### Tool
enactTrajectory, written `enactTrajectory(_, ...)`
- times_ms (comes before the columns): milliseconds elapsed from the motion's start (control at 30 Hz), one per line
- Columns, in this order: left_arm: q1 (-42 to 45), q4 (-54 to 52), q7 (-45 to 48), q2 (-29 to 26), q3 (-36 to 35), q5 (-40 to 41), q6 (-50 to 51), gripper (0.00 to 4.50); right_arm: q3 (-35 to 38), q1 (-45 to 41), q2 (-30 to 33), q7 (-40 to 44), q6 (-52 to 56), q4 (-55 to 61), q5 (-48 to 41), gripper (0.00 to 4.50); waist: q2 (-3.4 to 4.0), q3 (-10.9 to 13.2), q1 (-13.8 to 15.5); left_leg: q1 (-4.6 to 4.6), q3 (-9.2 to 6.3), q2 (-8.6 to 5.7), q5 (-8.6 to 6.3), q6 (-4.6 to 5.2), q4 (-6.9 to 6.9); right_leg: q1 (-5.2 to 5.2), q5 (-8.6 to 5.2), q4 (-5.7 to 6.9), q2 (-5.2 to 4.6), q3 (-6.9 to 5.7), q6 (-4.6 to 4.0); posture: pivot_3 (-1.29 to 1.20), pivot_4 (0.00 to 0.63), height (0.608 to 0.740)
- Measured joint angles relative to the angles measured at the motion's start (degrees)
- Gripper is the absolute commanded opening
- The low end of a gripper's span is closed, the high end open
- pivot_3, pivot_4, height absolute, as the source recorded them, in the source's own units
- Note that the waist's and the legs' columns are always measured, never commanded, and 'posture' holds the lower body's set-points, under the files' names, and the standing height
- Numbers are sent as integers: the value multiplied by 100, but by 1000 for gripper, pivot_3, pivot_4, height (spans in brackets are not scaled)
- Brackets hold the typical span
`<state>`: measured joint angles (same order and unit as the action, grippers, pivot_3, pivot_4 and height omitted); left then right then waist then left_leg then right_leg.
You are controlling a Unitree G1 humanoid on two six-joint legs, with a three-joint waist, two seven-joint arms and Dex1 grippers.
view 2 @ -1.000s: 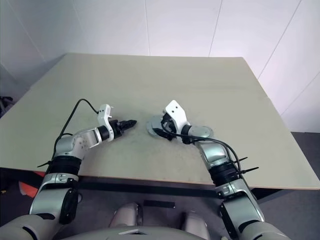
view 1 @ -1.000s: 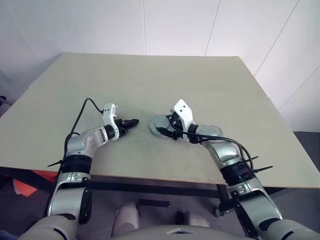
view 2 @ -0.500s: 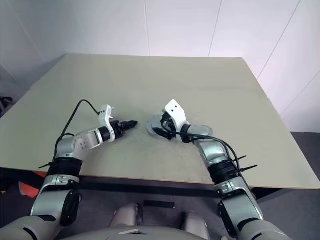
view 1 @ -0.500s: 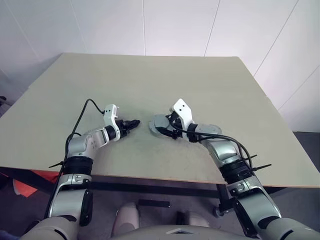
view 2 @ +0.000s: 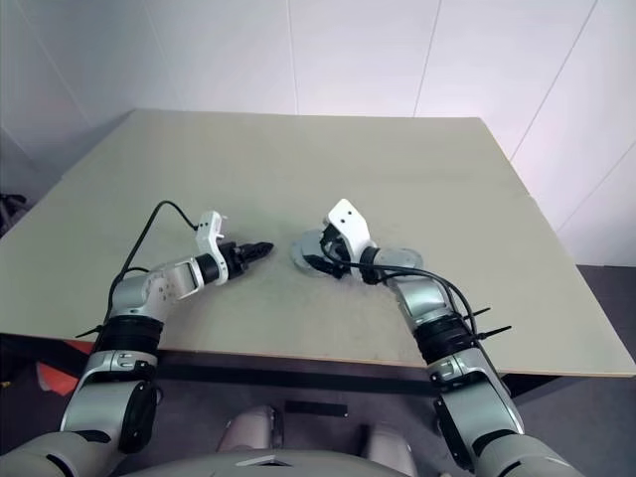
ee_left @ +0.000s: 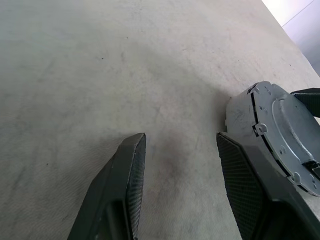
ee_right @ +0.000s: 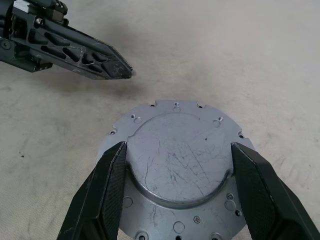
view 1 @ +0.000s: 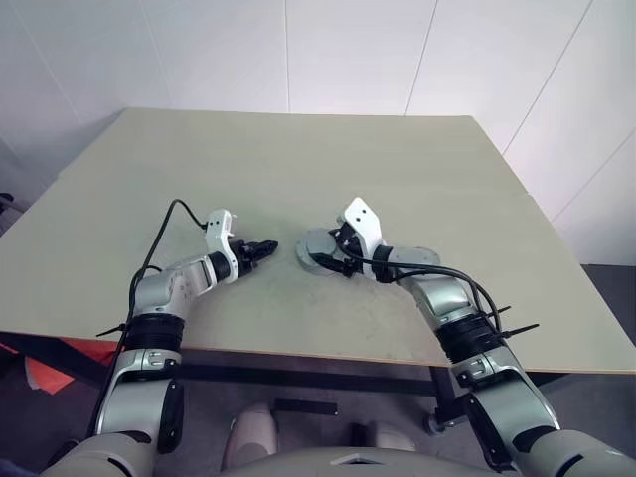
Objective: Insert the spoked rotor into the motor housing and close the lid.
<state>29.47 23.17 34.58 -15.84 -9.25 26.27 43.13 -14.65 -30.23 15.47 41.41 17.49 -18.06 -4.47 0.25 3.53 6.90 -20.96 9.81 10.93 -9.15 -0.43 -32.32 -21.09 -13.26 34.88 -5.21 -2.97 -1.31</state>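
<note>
The motor housing [ee_right: 177, 160] lies on the table near its front edge, plain grey back upward, so no windings show. It has a raised round centre and a flange with small holes. My right gripper [ee_right: 178, 145] reaches over it, with one black finger against each side of the raised centre. My left gripper [view 1: 268, 244] hovers just left of the housing [ee_left: 280, 120], pointing at it, fingers apart with nothing between them. The spoked rotor is out of view. The pale grey round piece [view 1: 417, 258] at my right wrist is part of my arm, not the lid.
The beige table [view 1: 298, 159] stretches wide behind and to both sides of the housing. Its front edge runs close under my forearms. A black cable loops over each arm.
</note>
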Motion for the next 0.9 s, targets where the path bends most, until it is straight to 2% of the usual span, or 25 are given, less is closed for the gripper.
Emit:
enactTrajectory(167, 0, 0, 7, 0, 2, -1, -1, 2387, 17, -41, -9, -5, -24, -97, -9, 3221, -1, -1, -1, 4, 0, 0, 1, -1, 0, 3, -18, -3, -1, 0, 31, 0, 0, 740)
enactTrajectory(300, 0, 4, 10, 0, 2, -1, -8, 2387, 307, -64, -132, 2, 388, -115, -302, 3221, -1, 0, 2, 1, 0, -1, 1, -1, 0, 3, -19, -5, -1, 1, 33, 0, 0, 740)
enactTrajectory(467, 0, 36, 19, 0, 2, -4, -23, 2387, 532, -92, -162, 88, 812, -40, -590, 3221, -1, 0, 3, -8, 0, -1, 0, 0, 5, -4, 0, -6, -1, 1, 0, 0, 0, 740)
enactTrajectory(900, 2, 79, 43, 11, 3, -5, -148, 2387, 310, -9, -48, 179, 632, 224, -400, 3221, -1, 0, 5, -15, 3, -1, 0, 0, 19, -15, -4, -13, 0, 1, 5, 0, 0, 740)
